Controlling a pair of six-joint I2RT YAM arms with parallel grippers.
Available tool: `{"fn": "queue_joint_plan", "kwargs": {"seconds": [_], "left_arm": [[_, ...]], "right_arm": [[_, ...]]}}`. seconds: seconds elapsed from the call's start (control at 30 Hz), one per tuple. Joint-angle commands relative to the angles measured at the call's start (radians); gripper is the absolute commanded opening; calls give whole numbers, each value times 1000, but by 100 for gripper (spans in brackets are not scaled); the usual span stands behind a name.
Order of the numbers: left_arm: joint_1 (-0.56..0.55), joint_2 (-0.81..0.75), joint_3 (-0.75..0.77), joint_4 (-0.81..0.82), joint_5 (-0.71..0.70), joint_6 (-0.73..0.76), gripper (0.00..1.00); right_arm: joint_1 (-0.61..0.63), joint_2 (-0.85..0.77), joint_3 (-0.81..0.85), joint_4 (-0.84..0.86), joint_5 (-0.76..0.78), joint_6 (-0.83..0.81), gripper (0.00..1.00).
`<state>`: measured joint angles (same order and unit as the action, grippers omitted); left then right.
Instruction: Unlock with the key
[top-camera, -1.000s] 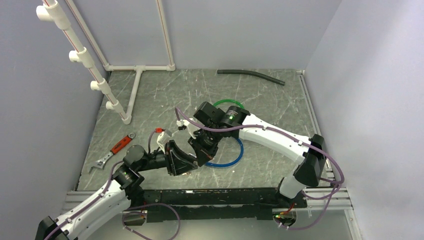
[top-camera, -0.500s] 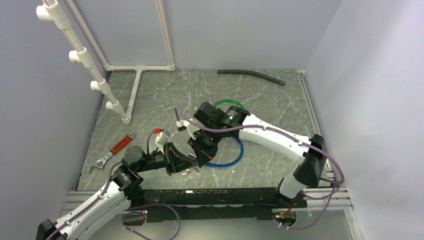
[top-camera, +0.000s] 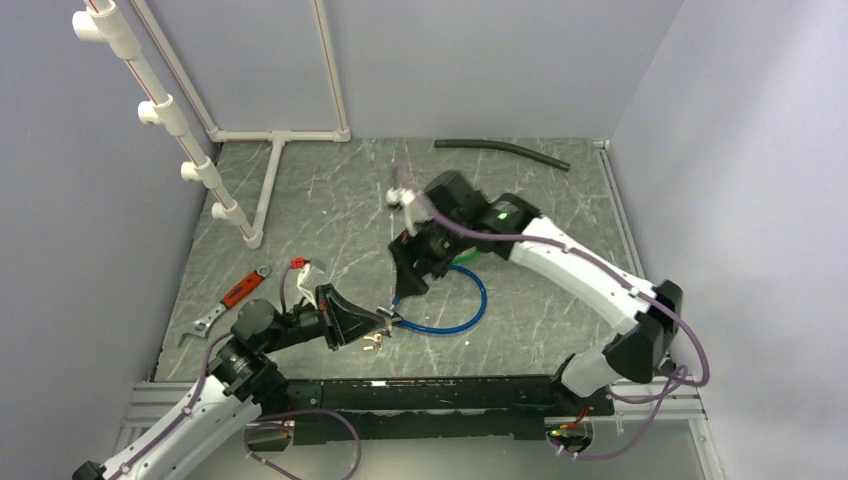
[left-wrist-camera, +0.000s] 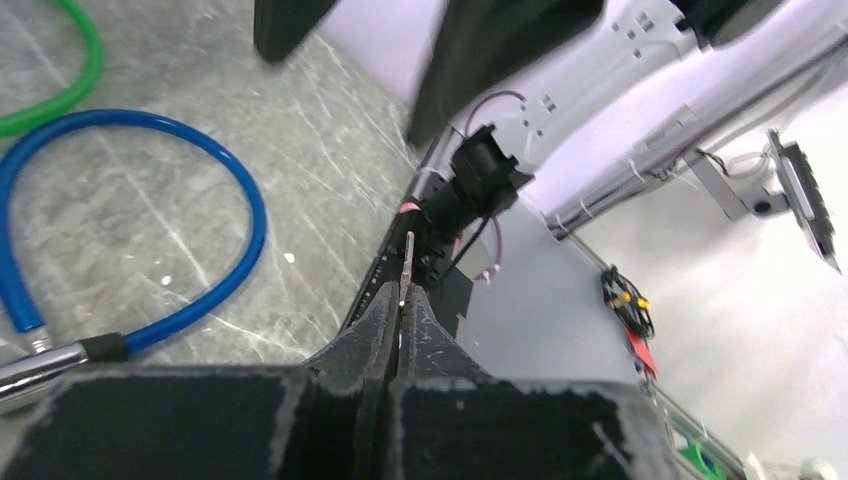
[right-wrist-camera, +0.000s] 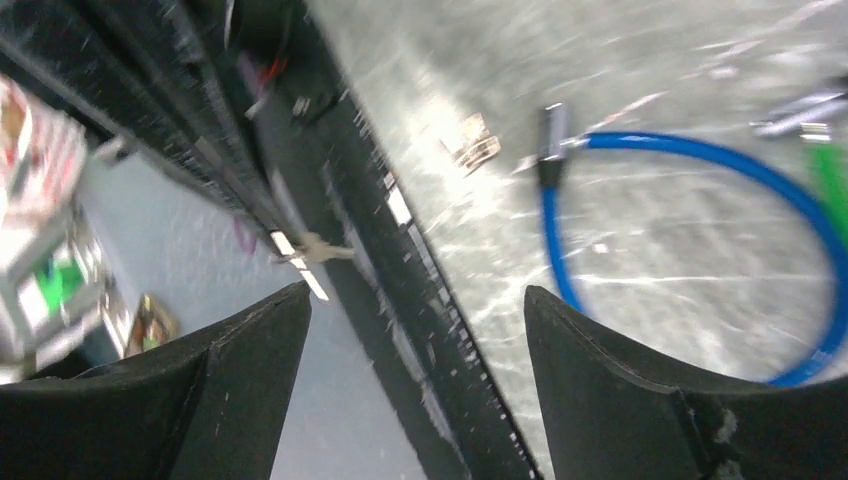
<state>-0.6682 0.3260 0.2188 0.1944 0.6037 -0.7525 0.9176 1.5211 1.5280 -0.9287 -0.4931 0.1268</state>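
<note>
A thin metal key (left-wrist-camera: 408, 256) stands edge-on between the tips of my left gripper (left-wrist-camera: 402, 296), which is shut on it. From above, the left gripper (top-camera: 384, 320) sits well above the table by the near end of the blue cable lock (top-camera: 462, 312). The lock's metal end piece (left-wrist-camera: 25, 366) lies just to the right of the fingers. My right gripper (top-camera: 401, 290) hangs open above the blue loop and holds nothing. In the right wrist view, the right gripper (right-wrist-camera: 415, 312) looks down on the table edge, the blue cable (right-wrist-camera: 690, 160) and its dark end (right-wrist-camera: 553, 140).
A small bunch of brass keys (top-camera: 375, 343) lies near the front edge. A green cable loop (top-camera: 468, 257) is partly under the right arm. A red-handled wrench (top-camera: 232, 295) lies at the left, a white pipe frame (top-camera: 268, 190) at the back left, and a black hose (top-camera: 500, 150) at the back.
My left gripper has closed on the key and shifted slightly. My right gripper has opened, let go, and lifted away toward the back right.
</note>
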Motion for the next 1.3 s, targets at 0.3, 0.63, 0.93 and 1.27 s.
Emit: {"fn": "queue_joint_plan", "kwargs": {"seconds": [0.3, 0.63, 0.93, 1.27], "left_arm": [[-1, -244, 143, -508, -471, 46, 0], [0, -265, 249, -688, -634, 16, 0], [-1, -269, 243, -704, -652, 12, 0], [-1, -284, 230, -702, -659, 10, 0]], "right_arm": [[-280, 2, -128, 205, 588, 536, 79], [-155, 402, 146, 67, 789, 747, 68], [-155, 668, 363, 72, 770, 702, 53], [-163, 800, 417, 49, 792, 685, 41]]}}
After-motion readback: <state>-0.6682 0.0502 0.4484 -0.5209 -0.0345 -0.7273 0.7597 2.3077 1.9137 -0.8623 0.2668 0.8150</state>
